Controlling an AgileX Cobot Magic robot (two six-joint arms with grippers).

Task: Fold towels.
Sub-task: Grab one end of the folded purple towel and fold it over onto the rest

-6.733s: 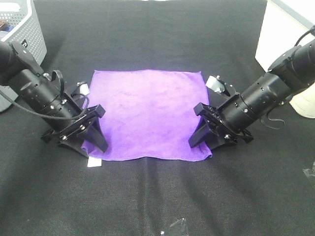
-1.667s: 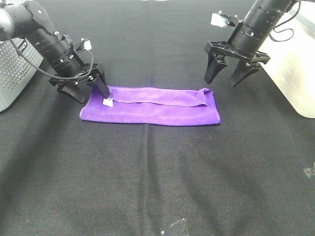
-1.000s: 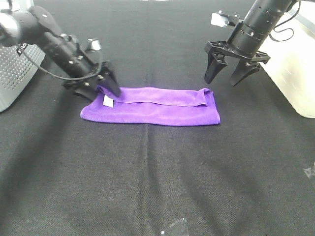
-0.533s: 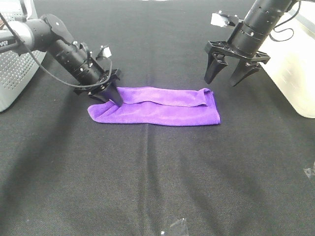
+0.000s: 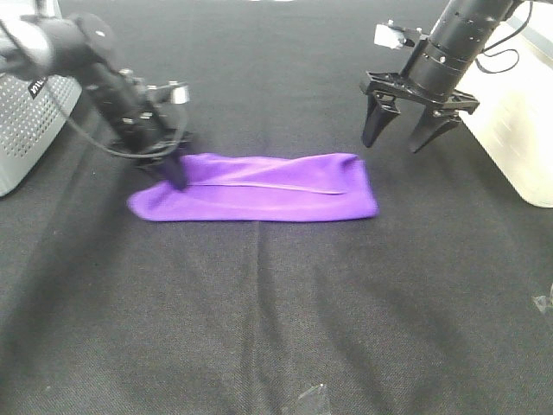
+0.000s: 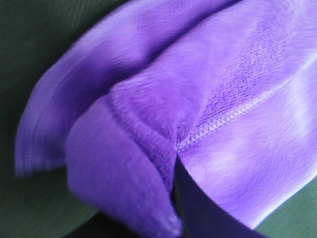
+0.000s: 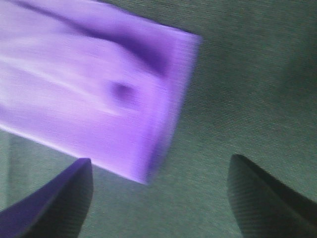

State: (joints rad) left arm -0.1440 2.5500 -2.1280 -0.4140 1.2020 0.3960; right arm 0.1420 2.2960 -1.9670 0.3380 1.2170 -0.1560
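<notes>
The purple towel [image 5: 259, 186] lies folded into a long strip on the black table. My left gripper [image 5: 173, 169] is at the strip's left end and is shut on the cloth there. In the left wrist view the towel [image 6: 188, 99] fills the picture, bunched at its stitched hem against one dark finger [image 6: 203, 213]. My right gripper [image 5: 410, 138] hangs open just behind the strip's right end, apart from it. The right wrist view shows that towel end [image 7: 99, 89] beyond the open right gripper [image 7: 158, 198]. The white tag is hidden.
A grey perforated basket [image 5: 26, 104] stands at the far left. A white container [image 5: 518, 104] stands at the far right. Small clear scraps lie at the front edge [image 5: 311, 399] and the right edge [image 5: 544, 303].
My left gripper has closed on the strip's left end and pulled it; the whole towel has slid a little to the left and its top layer has skewed. The right arm has moved up and back.
</notes>
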